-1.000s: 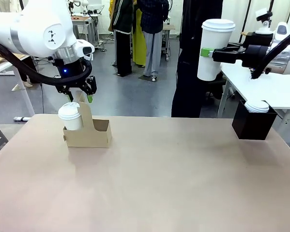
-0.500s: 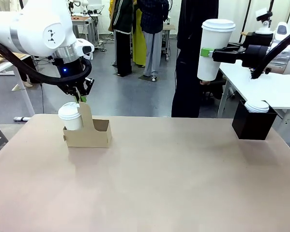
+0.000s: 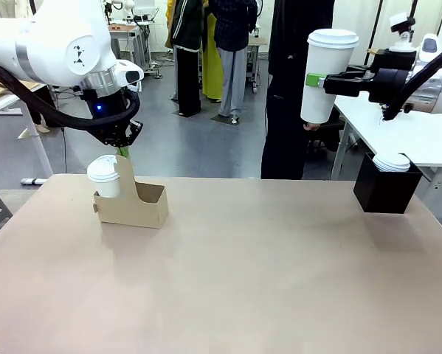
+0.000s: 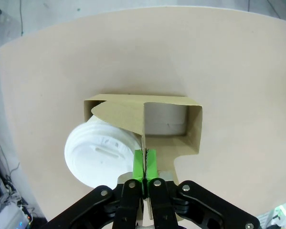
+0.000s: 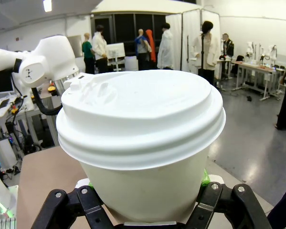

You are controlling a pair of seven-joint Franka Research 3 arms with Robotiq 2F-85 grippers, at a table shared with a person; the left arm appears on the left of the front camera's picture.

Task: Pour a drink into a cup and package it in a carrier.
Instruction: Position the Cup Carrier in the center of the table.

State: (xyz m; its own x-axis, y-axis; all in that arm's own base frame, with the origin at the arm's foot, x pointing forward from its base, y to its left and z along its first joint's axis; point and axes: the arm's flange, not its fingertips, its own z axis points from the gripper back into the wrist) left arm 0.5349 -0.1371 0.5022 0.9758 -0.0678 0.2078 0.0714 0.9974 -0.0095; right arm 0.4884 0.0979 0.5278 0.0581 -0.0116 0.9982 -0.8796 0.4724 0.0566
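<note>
The brown cardboard carrier (image 3: pixel 132 207) stands at the table's far left. A small white-lidded cup (image 3: pixel 104 177) sits in its left compartment, and the right compartment (image 4: pixel 166 120) is empty. My left gripper (image 3: pixel 122 150) is shut on the top of the carrier's upright centre handle. In the left wrist view its green pads (image 4: pixel 139 164) pinch the handle's edge beside the cup's lid (image 4: pixel 102 155). My right gripper (image 3: pixel 315 80) is shut on a tall white lidded cup (image 3: pixel 325 74), held high at the far right. That cup (image 5: pixel 143 143) looms close in the right wrist view. The jug with the drink is out of view.
A black box (image 3: pixel 387 190) with white lids (image 3: pixel 392 162) on top stands at the table's far right. A person in dark clothes (image 3: pixel 294 88) stands beyond the far edge. A white table (image 3: pixel 420 136) lies behind on the right.
My left gripper shut on the handle. The carrier shifted slightly left. The right arm stayed still with its cup.
</note>
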